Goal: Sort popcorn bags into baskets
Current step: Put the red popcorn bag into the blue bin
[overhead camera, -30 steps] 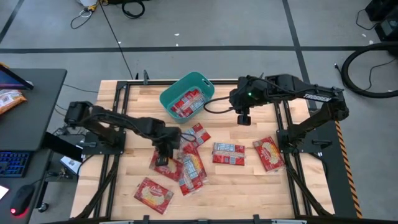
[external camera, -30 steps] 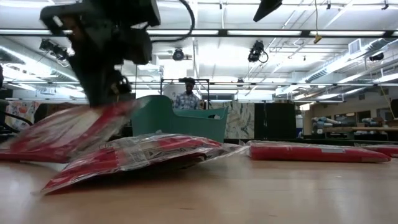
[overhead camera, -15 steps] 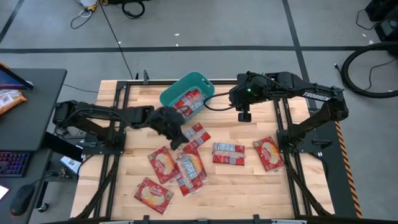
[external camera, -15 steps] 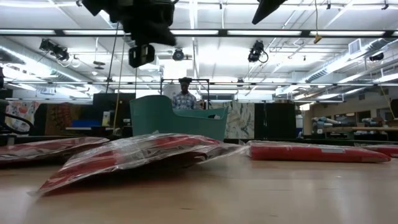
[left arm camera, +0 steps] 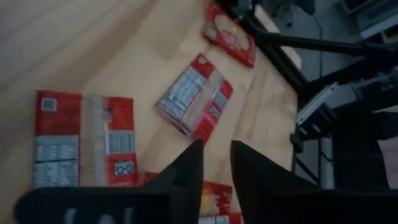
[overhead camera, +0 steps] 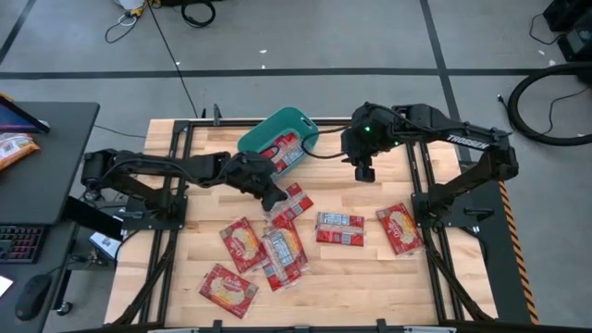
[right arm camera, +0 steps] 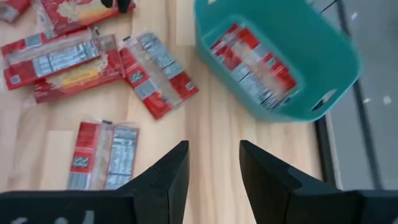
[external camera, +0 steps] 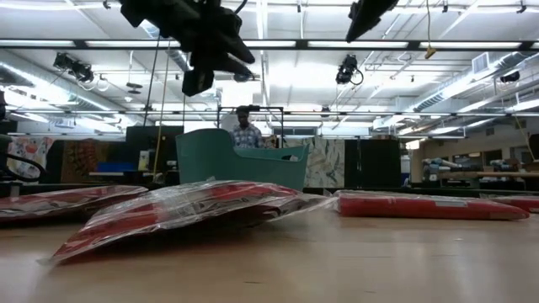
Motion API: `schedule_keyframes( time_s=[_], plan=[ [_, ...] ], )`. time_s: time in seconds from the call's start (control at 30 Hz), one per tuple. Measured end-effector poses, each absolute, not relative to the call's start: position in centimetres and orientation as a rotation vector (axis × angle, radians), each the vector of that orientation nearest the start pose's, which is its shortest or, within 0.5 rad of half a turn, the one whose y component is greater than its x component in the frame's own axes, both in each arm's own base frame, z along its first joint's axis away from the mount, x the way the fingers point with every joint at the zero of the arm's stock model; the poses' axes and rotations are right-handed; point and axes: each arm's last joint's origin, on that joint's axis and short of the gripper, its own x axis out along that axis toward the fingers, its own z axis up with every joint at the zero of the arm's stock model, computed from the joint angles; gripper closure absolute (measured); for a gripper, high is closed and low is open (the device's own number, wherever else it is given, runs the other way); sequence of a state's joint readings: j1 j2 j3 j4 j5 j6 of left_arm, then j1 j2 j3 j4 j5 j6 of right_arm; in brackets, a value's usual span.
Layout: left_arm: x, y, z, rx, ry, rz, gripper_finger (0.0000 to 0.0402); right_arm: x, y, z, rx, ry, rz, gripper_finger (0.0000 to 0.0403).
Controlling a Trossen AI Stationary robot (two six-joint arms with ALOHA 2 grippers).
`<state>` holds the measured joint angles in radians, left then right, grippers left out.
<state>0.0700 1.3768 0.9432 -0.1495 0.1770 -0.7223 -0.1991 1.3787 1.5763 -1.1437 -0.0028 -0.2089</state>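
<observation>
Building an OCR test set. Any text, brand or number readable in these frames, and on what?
One word can be read.
Popcorn bags: printed panels and a square code show in the left wrist view, too blurred to read.
Right arm: pale lettering on the link, reading "TROSSEN".
Teal basket: no lettering shows.

**Robotics lab, open industrial hall**

I work at a wooden table [overhead camera: 351, 264] on a bare concrete floor [overhead camera: 305, 37] with taped lines and loose cables [overhead camera: 194, 13]. Strip lights [external camera: 362, 44] hang overhead; a person [external camera: 245, 126] stands behind; a keyboard [overhead camera: 20, 242] sits alongside.
</observation>
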Motion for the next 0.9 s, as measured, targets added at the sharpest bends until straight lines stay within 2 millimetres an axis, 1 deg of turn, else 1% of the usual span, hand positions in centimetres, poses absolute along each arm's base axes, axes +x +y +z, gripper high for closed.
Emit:
schedule_keyframes(
  time_s=[0.13,0.27,0.47,0.57,0.63,0.73,0.9],
  plan=[
    [30.3,0.9,24.9,-0.801,0.642,0.111,0.027,24.9,-5.3,37.1,-0.07,0.988,-0.068,0.0257],
    [31.1,0.5,23.4,-0.833,0.689,0.16,0.0247,25.2,-5.2,35.0,-0.059,1.01,-0.035,0.0257],
    [32.0,-0.5,20.7,-0.774,0.764,0.269,0.0244,25.2,-5.1,33.1,-0.032,1.052,-0.001,0.0257],
    [32.8,-0.9,19.9,-0.758,0.82,0.286,0.0244,24.9,-5.0,32.5,-0.033,1.053,0.035,0.0257],
    [33.6,-1.1,19.6,-0.742,0.848,0.295,0.0244,24.5,-4.8,31.9,-0.034,1.046,0.053,0.0257],
    [35.0,-1.4,19.6,-0.669,0.886,0.322,0.0244,23.9,-4.6,30.5,-0.026,1.024,0.054,0.0257],
    [36.6,-1.4,19.0,-0.628,0.94,0.389,0.0244,23.0,-3.4,28.0,-0.008,1.058,0.078,0.0257]
  ],
)
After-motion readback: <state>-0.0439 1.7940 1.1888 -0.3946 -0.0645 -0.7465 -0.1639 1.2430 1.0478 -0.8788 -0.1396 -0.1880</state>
